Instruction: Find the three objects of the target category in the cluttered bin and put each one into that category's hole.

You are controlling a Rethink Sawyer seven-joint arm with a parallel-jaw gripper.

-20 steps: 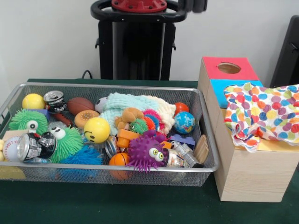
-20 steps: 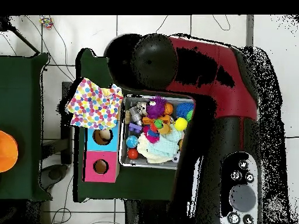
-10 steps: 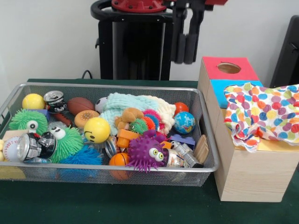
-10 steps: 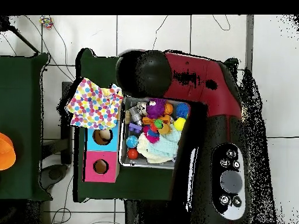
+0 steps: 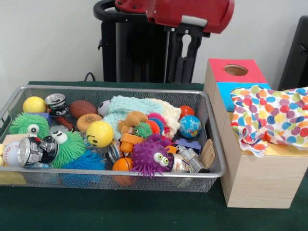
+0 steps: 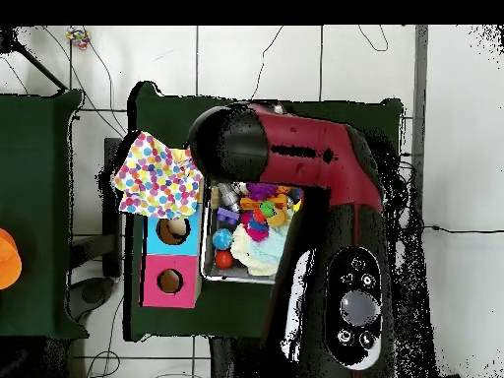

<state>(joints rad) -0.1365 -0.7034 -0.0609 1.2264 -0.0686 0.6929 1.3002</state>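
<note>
The wire bin sits on the green counter, crammed with toys: a yellow smiley ball, a globe ball, an orange basketball, a brown football, two green fuzzy creatures, one purple one, two cans and a pale knitted cloth. Just beside it stands the wooden box with two round holes, one in the red panel and one in the blue, a spotted cloth draped over its near half. The red arm hangs above the bin's far edge with its fingers dark against the pedestal, and they are together.
</note>
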